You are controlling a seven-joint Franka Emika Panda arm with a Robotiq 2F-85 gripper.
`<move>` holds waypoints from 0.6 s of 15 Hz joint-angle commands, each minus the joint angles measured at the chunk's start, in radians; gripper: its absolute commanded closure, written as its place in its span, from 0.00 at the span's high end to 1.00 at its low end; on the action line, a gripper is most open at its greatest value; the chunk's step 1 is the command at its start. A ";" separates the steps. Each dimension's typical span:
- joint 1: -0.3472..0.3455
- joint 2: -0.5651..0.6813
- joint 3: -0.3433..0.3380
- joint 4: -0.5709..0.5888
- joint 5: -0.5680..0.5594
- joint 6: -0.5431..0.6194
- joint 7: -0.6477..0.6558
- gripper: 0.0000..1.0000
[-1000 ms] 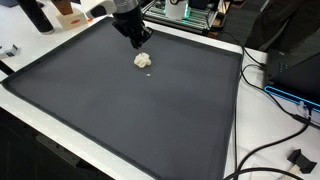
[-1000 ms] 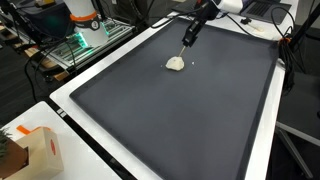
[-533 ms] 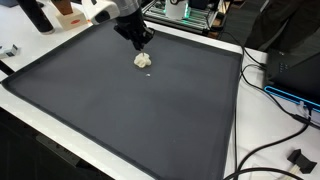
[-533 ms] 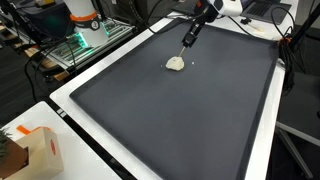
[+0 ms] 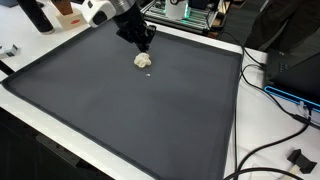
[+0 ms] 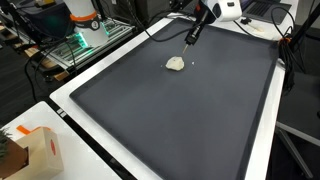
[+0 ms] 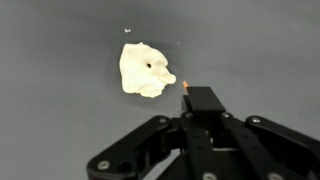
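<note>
Fingers (image 7: 205, 100) closed, base cropped; pale lump (image 7: 146, 70) beside

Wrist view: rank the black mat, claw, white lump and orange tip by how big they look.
Largest: black mat, filling the background.
Then the claw, inflated by nearness to the camera.
Then the white lump.
Smallest: orange tip at the claw's end.

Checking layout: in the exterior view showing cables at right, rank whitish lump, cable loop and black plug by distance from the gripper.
From the gripper:
1. whitish lump, just below it.
2. cable loop, far right.
3. black plug, bottom right corner.
</note>
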 commanded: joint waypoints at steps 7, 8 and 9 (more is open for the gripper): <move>-0.084 0.005 0.024 -0.063 0.200 0.061 -0.098 0.03; -0.090 0.004 0.023 -0.071 0.217 0.068 -0.101 0.03; -0.098 0.003 0.023 -0.080 0.238 0.078 -0.108 0.03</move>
